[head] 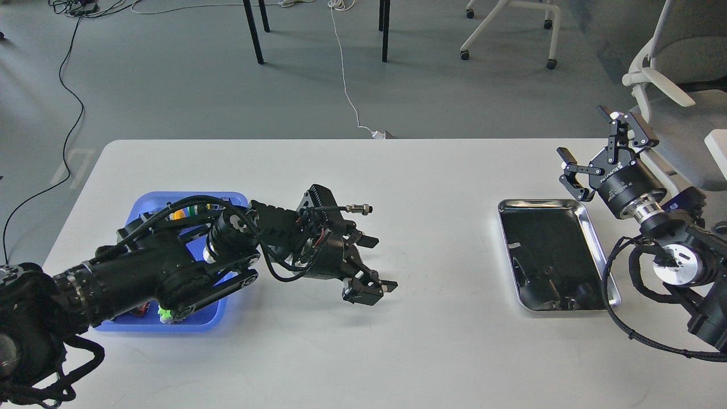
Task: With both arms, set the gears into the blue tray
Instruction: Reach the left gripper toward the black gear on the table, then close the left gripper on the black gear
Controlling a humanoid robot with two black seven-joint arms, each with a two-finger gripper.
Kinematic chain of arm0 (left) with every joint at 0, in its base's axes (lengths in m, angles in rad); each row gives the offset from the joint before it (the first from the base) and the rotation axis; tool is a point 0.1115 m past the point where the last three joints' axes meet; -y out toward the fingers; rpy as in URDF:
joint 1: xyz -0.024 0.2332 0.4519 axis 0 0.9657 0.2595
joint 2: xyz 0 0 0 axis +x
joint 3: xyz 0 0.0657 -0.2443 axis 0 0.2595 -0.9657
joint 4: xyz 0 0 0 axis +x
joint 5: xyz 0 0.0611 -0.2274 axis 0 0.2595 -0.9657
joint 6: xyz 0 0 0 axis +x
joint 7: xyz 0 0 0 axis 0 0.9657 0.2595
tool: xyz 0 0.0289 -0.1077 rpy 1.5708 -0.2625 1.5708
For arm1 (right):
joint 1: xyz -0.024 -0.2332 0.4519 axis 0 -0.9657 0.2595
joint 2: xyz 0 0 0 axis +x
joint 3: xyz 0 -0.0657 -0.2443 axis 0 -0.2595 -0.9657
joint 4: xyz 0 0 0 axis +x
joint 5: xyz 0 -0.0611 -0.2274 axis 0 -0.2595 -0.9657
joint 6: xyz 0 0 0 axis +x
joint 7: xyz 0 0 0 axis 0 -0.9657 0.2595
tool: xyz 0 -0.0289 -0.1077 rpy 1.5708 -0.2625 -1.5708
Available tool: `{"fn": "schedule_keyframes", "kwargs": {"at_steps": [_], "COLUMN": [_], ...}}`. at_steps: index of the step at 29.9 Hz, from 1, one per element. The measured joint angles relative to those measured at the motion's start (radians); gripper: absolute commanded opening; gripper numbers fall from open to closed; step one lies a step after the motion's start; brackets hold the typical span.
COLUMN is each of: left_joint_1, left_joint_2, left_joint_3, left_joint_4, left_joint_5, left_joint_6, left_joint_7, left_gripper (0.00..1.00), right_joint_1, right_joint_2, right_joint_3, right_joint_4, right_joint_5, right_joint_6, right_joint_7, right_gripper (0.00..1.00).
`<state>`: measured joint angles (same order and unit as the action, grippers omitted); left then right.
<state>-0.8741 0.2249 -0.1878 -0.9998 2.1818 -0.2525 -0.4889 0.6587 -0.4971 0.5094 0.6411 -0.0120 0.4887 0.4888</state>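
My left arm reaches from the lower left across the blue tray (149, 203) to the middle of the white table. Its gripper (369, 288) is lowered toward the tabletop, fingers pointing down and right. No gear shows; the gripper covers the spot under its fingertips, and they are spread open. The arm hides most of the blue tray. My right gripper (585, 133) hangs open and empty above the table's far right edge, behind the steel tray.
A shiny steel tray (554, 255) lies at the right. Coloured push-button switches (183, 212) peek out from under my left arm in the blue tray. White office chairs and cables are on the floor beyond the table.
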Motion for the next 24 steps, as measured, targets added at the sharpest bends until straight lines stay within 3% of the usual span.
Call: {"fn": "schedule_keyframes", "kwargs": {"at_steps": [9,13,16,17,24], "left_joint_1": [0.0,0.0,0.0,0.0,0.004], "left_joint_2": [-0.037,-0.043,-0.045,-0.045,-0.045], "left_joint_3": [0.045,0.054,0.056,0.056,0.056], "left_joint_4": [0.095,0.116,0.121,0.122,0.123], "left_joint_5": [0.0,0.0,0.0,0.0,0.0], "left_joint_6": [0.035,0.037,0.038,0.038,0.038], "left_joint_7": [0.0,0.0,0.0,0.0,0.0], "left_gripper": [0.92,0.8,0.61,0.59,0.58], "right_joint_1": [0.0,0.0,0.001,0.001,0.0], "right_joint_2": [-0.002,-0.002,-0.002,-0.002,-0.002], "right_joint_3": [0.0,0.0,0.0,0.0,0.0], "right_joint_4": [0.0,0.0,0.0,0.0,0.0], "right_joint_5": [0.0,0.0,0.0,0.0,0.0], "right_joint_6": [0.0,0.0,0.0,0.0,0.0], "right_joint_7": [0.0,0.0,0.0,0.0,0.0], "right_gripper": [0.99,0.99,0.99,0.99,0.99]}}
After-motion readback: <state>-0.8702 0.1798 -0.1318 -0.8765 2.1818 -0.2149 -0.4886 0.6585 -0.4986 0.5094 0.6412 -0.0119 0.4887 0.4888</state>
